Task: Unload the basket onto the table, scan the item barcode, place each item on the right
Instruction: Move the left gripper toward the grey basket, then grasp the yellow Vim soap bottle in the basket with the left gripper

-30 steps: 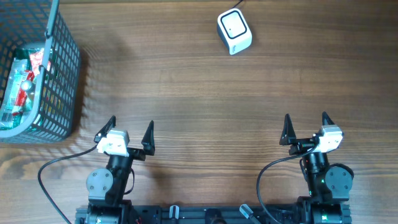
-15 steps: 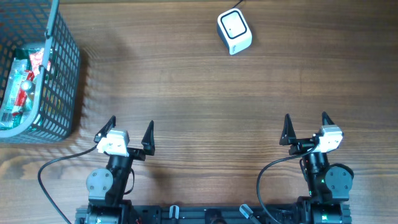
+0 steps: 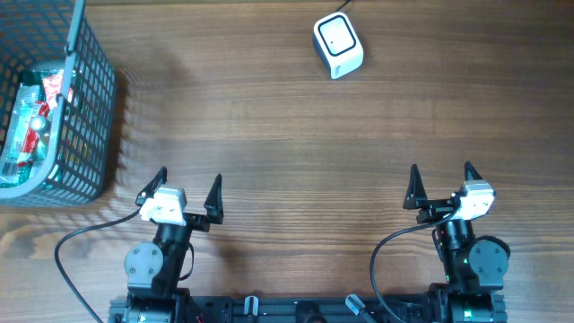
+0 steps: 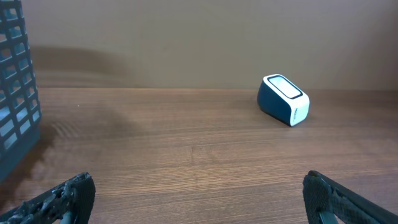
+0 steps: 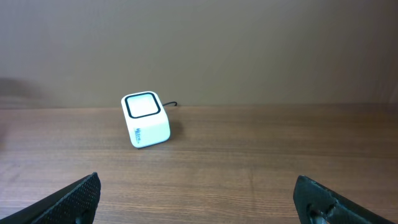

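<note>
Item (image 3: 36, 117) in basket (image 3: 94, 126) | well apart from left pincer (image 3: 189, 176), right pincer (image 3: 441, 169) | both spread, empty

The left claw (image 4: 199, 202) stands with its two dark fingertips (image 4: 68, 196) spread wide, wooden table (image 4: 186, 143) showing between them. Ahead of the claw and off to its right sits a small blue-and-white scanner (image 4: 283, 99), well apart. A blue wire basket (image 4: 15, 106) stands ahead to its left, cut off by the edge.
</note>
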Motion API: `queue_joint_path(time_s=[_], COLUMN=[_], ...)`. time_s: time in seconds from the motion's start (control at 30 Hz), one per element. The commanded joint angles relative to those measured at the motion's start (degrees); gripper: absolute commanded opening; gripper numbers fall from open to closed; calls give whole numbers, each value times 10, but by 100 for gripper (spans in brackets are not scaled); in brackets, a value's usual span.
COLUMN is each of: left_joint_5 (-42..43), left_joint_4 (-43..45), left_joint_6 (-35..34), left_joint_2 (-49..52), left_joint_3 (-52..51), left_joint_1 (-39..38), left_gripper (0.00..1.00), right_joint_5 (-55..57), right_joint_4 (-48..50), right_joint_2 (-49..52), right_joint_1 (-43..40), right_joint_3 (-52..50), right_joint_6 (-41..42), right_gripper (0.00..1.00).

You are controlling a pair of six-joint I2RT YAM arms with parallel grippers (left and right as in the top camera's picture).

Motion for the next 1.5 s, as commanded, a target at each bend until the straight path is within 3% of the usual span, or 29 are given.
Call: queue_joint_path(time_s=[0.0, 0.17, 0.23, 0.33, 0.43, 0.67, 0.77, 0.93, 1.03, 1.17, 1.47], left_joint_5=[-8, 28, 27, 37, 37, 38, 38, 5, -120, -214, -174], left_joint_4=[-1, 101, 90, 7, -134, -543, -549, -532, -529, -537, -598], left_joint_6=[7, -1, -44, -71, -73, -36, -37, -36, -48, -71, -99], left_joint_2=[-5, -5, -1, 30, 127, 522, 642, 729, 760, 782, 829], left_joint_3=[-2, 8, 55, 169, 360, 902, 1024, 1044, 1044, 1044, 1044], left_joint_1=[-3, -3, -3, -3, -3, -3, -3, 0, 15, 83, 309], left_gripper=[100, 100, 100, 100, 100, 100, 100, 100, 100, 100, 100], right_joint_5=[10, 10, 10, 10, 10, 10, 10, 10, 10, 10, 10], right_joint_4=[1, 1, 1, 1, 1, 1, 1, 1, 1, 1, 1], right_joint_2=[1, 1, 1, 1, 1, 1, 1, 1, 1, 1, 1], right_joint_1=[-2, -2, -2, -2, -2, -2, -2, -2, -2, -2, -2], right_joint_3=[0, -1, -1, -1, -1, -1, -1, -1, -1, -1, -1], right_joint_6=[7, 7, 7, 7, 7, 7, 7, 7, 7, 7, 7], right_gripper=[100, 100, 100, 100, 100, 100, 100, 100, 100, 100, 100])
